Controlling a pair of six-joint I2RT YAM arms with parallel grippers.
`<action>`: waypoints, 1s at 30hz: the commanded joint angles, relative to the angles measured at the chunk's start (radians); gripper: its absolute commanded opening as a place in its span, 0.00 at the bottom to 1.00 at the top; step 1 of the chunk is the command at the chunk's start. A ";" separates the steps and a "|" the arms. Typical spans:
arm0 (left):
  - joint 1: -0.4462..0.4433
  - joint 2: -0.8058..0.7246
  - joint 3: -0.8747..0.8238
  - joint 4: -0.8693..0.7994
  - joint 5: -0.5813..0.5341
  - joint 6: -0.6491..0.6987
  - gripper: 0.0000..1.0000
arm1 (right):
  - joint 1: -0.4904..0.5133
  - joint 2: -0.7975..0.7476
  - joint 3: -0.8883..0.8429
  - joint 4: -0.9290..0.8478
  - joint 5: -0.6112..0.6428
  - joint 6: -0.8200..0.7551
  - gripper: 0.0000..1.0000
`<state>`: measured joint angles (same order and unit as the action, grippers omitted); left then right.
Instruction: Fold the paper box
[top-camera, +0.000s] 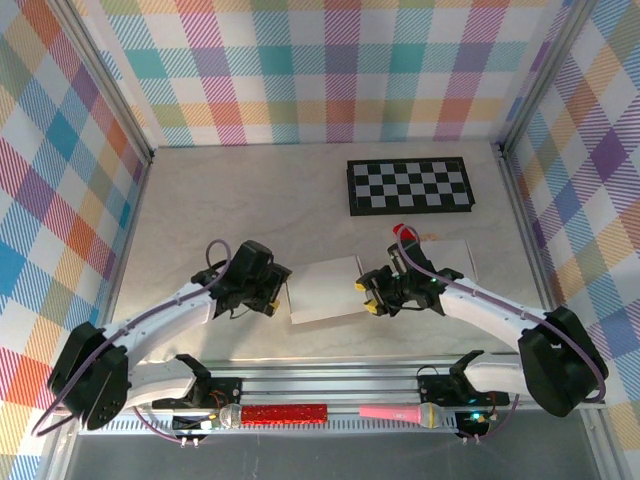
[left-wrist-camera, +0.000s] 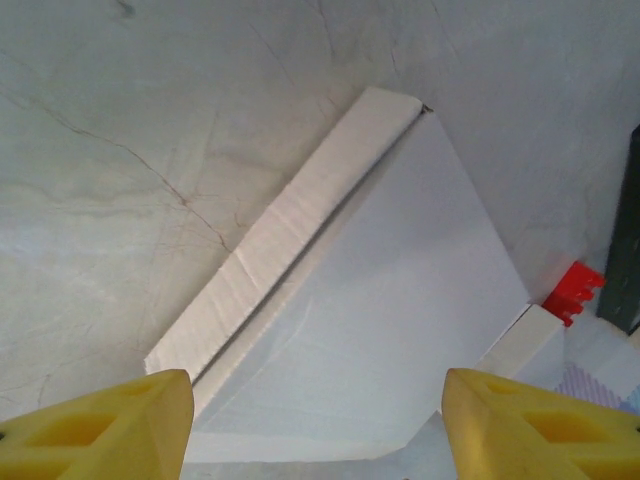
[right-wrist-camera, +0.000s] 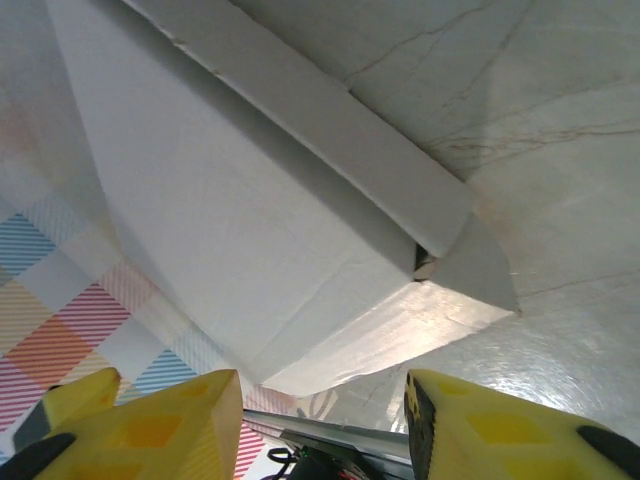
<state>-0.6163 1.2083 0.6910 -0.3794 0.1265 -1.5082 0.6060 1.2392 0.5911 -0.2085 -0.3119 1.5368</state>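
The white paper box (top-camera: 325, 290) lies partly folded at the middle of the table, between my two grippers. My left gripper (top-camera: 277, 292) is at its left edge, and my right gripper (top-camera: 370, 297) is at its right edge. In the left wrist view the box (left-wrist-camera: 390, 300) shows a flat panel with a raised side flap, and the left gripper (left-wrist-camera: 315, 440) stands partly open with the panel's near edge reaching between its yellow fingers. In the right wrist view the box (right-wrist-camera: 250, 200) tilts above the right gripper (right-wrist-camera: 322, 425), which is open with nothing clamped.
A black-and-white checkerboard (top-camera: 408, 186) lies at the back right. A red piece (top-camera: 404, 232) and a white sheet (top-camera: 457, 258) sit behind the right arm. A red glitter microphone (top-camera: 285, 412) and a pink one (top-camera: 400, 411) rest on the near rail. Plaid walls enclose the table.
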 joint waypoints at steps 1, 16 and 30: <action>0.010 0.083 0.149 -0.129 0.028 0.194 0.67 | -0.002 -0.012 0.027 -0.060 0.001 0.022 0.47; 0.050 0.455 0.531 -0.310 -0.074 0.689 0.63 | -0.005 0.106 0.035 0.024 0.011 -0.017 0.46; 0.076 0.733 0.718 -0.282 -0.001 0.921 0.50 | -0.007 0.116 0.037 0.023 0.010 -0.018 0.46</action>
<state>-0.5461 1.9240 1.4086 -0.6472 0.0750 -0.6403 0.6048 1.3426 0.6060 -0.1986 -0.3046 1.5314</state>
